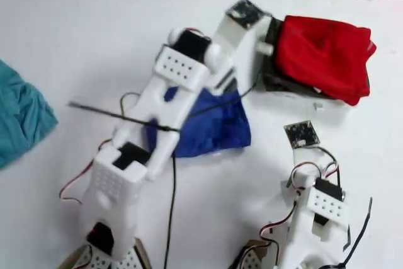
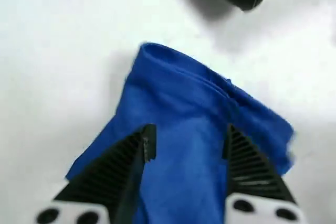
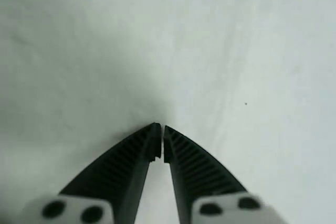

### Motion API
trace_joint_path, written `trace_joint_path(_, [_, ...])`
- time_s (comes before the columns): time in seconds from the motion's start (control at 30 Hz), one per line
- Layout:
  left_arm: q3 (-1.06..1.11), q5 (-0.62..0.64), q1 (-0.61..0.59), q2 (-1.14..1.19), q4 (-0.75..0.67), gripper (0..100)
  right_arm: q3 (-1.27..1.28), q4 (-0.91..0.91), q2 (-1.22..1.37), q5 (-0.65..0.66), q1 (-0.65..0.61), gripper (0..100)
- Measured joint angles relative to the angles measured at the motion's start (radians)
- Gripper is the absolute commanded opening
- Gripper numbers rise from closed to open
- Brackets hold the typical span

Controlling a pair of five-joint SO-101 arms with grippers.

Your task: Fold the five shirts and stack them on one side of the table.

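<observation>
The blue shirt (image 1: 211, 127) lies rumpled mid-tabletop (image 1: 75, 42). My left claw (image 2: 190, 137) hangs over it, jaws spread wide. A folded red shirt (image 1: 321, 55) sits atop a dark shirt (image 1: 277, 80) toward the far right corner, and a teal shirt (image 1: 22, 118) lies at the left edge. My right claw (image 3: 160, 135) is clenched over bare tabletop.

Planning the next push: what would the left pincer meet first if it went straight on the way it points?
The blue shirt. The open left pincer points straight at the cloth and looks to be just above it, though the gap is hard to judge.
</observation>
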Motion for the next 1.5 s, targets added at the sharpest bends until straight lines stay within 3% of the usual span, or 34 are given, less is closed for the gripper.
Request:
trace_joint_path(0.1, [-0.031,0.002,-0.037,0.009,0.097,22,0.000,0.000,0.000,0.000,0.000,1.9])
trace_joint_path(0.27, [0.118,0.005,-0.069,0.009,0.114,16,0.000,0.000,0.000,0.000,0.000,1.9])
trace_joint_path(0.57, [0.466,0.005,-0.054,0.011,-0.107,18,0.000,0.000,0.000,0.000,0.000,1.9])
trace_joint_path(0.7, [0.470,0.003,-0.015,0.011,-0.118,18,0.000,0.000,0.000,0.000,0.000,1.9])
trace_joint_path(0.83, [0.354,0.002,-0.018,0.011,-0.023,18,-0.005,0.000,0.000,-0.015,0.003,1.9])
trace_joint_path(0.93, [0.247,0.002,-0.080,0.011,0.028,18,-0.078,0.023,0.000,-0.146,0.002,2.0])
trace_joint_path(1.03, [0.218,0.003,-0.193,0.009,0.015,18,-0.210,0.092,0.000,-0.256,-0.083,2.0])
trace_joint_path(1.17, [0.281,0.005,-0.290,0.011,-0.083,18,-0.402,0.153,0.057,-0.376,-0.299,2.0])
trace_joint_path(1.37, [0.439,0.002,-0.316,0.011,-0.258,18,-0.597,0.140,0.292,-0.466,-0.623,2.0])
trace_joint_path(1.5, [0.534,0.002,-0.321,0.011,-0.347,18,-0.623,0.071,0.489,-0.471,-0.698,1.9])
